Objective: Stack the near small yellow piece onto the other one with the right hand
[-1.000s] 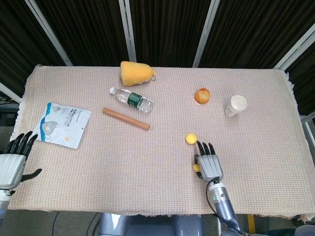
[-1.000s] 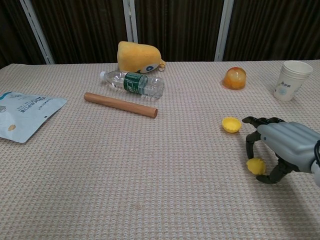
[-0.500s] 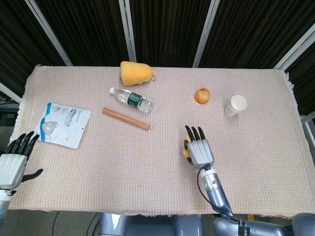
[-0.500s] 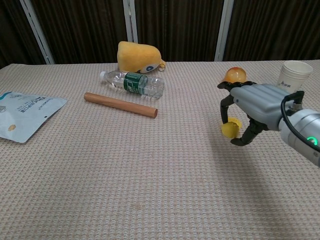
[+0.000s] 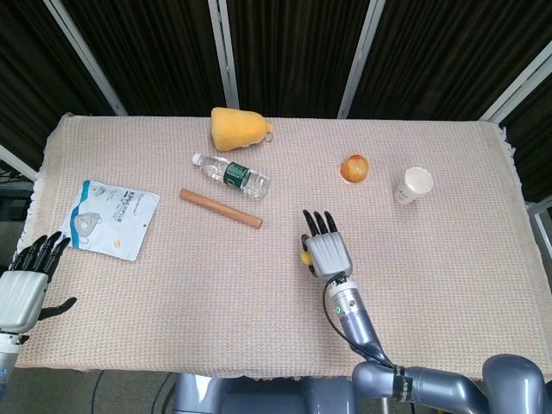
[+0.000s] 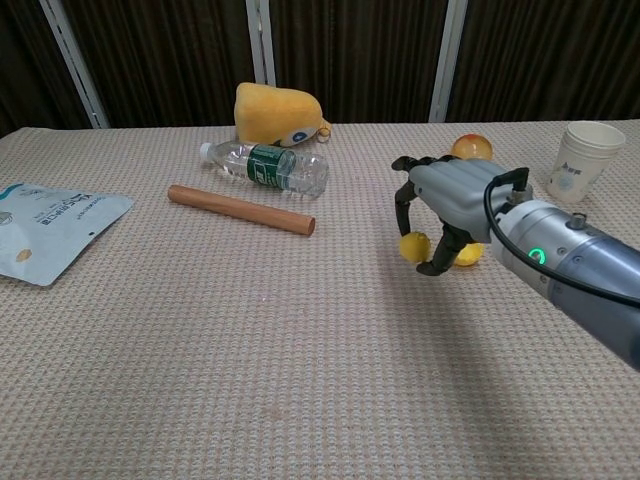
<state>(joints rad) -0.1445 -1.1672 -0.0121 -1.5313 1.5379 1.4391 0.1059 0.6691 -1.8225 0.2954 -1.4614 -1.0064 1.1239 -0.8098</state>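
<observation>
My right hand (image 6: 452, 203) pinches a small yellow piece (image 6: 414, 246) between thumb and fingers and holds it above the cloth. In the head view the right hand (image 5: 327, 252) shows from above, with the held piece (image 5: 304, 257) peeking out at its left edge. The other small yellow piece (image 6: 469, 254) lies on the table just right of the held one, partly hidden behind the hand; the head view hides it under the hand. My left hand (image 5: 26, 281) hovers open off the table's near left corner, holding nothing.
A wooden rod (image 5: 220, 208), a water bottle (image 5: 231, 174) and a yellow plush (image 5: 237, 127) lie at the back left. A white bag (image 5: 112, 218) sits far left. An orange ball (image 5: 354, 167) and a paper cup (image 5: 415, 185) stand at the back right.
My right hand picked the near yellow piece off the cloth and carried it up, away from the near edge and leftward, past the other piece. The left hand stayed put.
</observation>
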